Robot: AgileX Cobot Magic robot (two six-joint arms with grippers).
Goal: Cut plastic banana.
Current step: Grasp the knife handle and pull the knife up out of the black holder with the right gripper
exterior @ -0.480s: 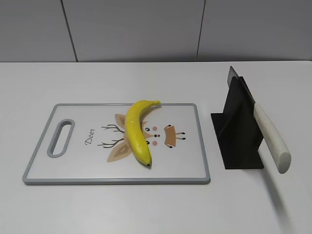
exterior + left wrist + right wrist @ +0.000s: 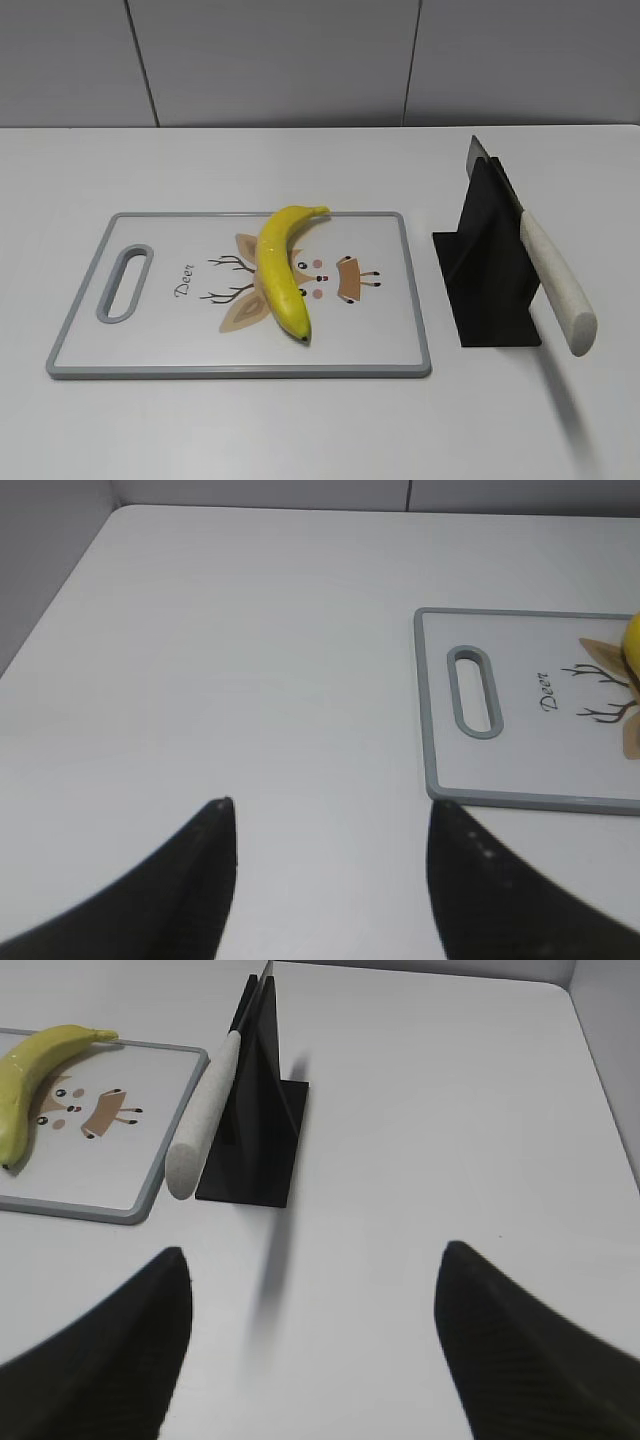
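Banana: the plastic banana [image 2: 281, 270] is whole, glossy bright yellow, gently curved – greenish stem tip toward 1 o'clock, small dark end toward 5 o'clock.
Place: it lies on the cutting board [image 2: 150, 355], near the middle, over the printed deer drawing.
Board: white with grey rim, handle slot at its 9 o'clock side.
Knife: the knife [image 2: 552, 280] rests in a black stand [image 2: 485, 270] at 3 o'clock of the board – pale handle pointing to 5 o'clock.
Left gripper [image 2: 330, 870]: fingers spread, holding nothing, above the bare table [image 2: 250, 680].
Right gripper [image 2: 310, 1350]: fingers spread wide, empty.
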